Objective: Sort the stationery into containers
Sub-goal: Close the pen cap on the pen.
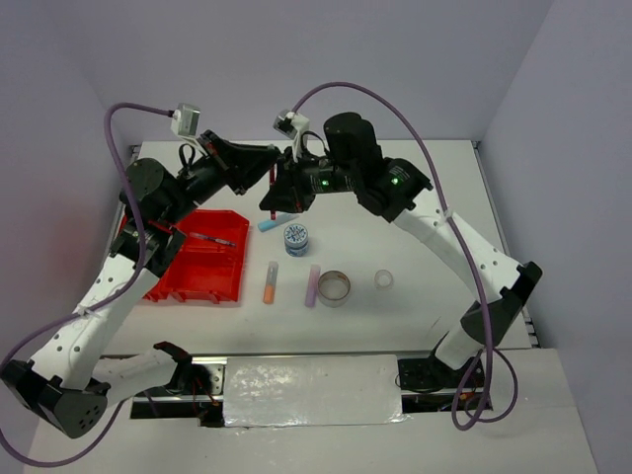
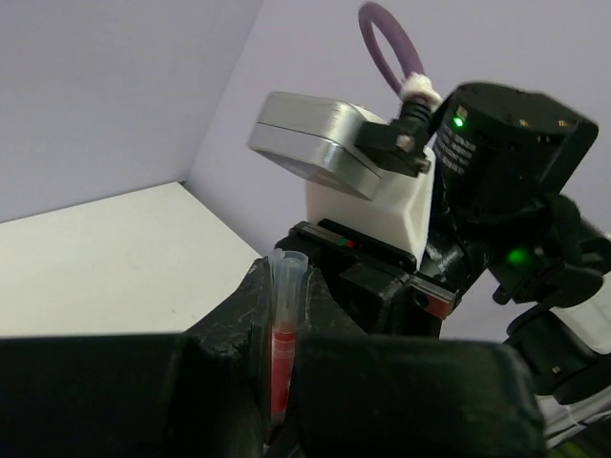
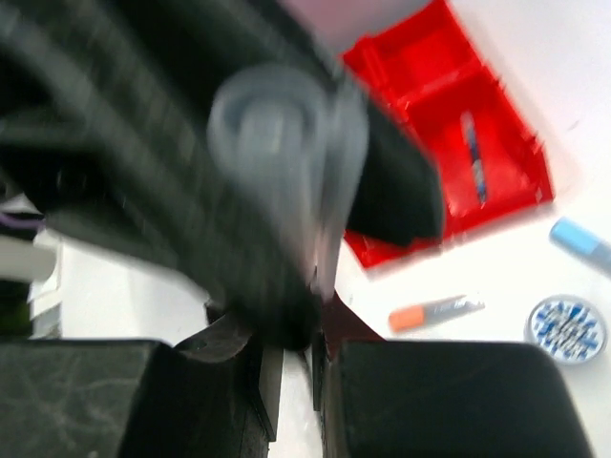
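Observation:
The red pen (image 1: 273,195) stands upright above the table, behind the tub, where both grippers meet. My left gripper (image 1: 272,181) is shut on it; in the left wrist view the pen (image 2: 280,351) sits between the left gripper's (image 2: 286,291) jaws with its clear cap sticking out. My right gripper (image 1: 276,208) grips the same pen lower down. In the right wrist view the blurred cap of the pen (image 3: 286,134) looms above the narrow right gripper (image 3: 296,334). The red tray (image 1: 197,269) lies to the left with a thin pen (image 1: 212,238) in one compartment.
On the table lie a light-blue stick (image 1: 269,224), a round blue-patterned tub (image 1: 296,237), an orange stick (image 1: 269,283), a lilac stick (image 1: 312,284), a grey tape ring (image 1: 334,288) and a clear tape ring (image 1: 384,280). Walls close in on the left, back and right.

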Action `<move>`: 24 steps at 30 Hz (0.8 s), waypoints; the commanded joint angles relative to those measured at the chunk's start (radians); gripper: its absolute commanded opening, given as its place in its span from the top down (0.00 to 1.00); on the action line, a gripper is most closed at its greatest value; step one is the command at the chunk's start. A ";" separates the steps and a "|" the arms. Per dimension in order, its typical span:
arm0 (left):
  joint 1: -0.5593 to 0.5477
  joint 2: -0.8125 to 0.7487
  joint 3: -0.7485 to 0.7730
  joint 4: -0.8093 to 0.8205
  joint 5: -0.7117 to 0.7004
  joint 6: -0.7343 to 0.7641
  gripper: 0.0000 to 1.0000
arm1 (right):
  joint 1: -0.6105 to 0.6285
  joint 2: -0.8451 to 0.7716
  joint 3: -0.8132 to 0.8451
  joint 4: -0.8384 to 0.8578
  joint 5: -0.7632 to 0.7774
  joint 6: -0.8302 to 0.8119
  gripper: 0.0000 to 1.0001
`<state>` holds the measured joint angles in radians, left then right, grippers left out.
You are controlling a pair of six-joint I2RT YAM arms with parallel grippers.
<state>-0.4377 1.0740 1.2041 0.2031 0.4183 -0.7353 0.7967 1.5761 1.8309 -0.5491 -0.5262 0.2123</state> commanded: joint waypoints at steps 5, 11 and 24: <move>-0.197 -0.028 -0.271 -0.476 0.241 0.010 1.00 | -0.115 0.032 0.346 0.396 0.034 -0.036 1.00; -0.161 -0.059 -0.180 -0.634 0.036 0.079 1.00 | -0.110 -0.066 0.152 0.461 -0.017 -0.019 1.00; -0.108 -0.014 0.049 -0.677 -0.151 0.068 0.73 | -0.077 -0.251 -0.189 0.492 -0.038 -0.010 1.00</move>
<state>-0.5503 1.0641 1.3033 -0.1165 0.2092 -0.6609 0.7650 1.4761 1.5986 -0.4038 -0.6373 0.2478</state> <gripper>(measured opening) 0.246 0.182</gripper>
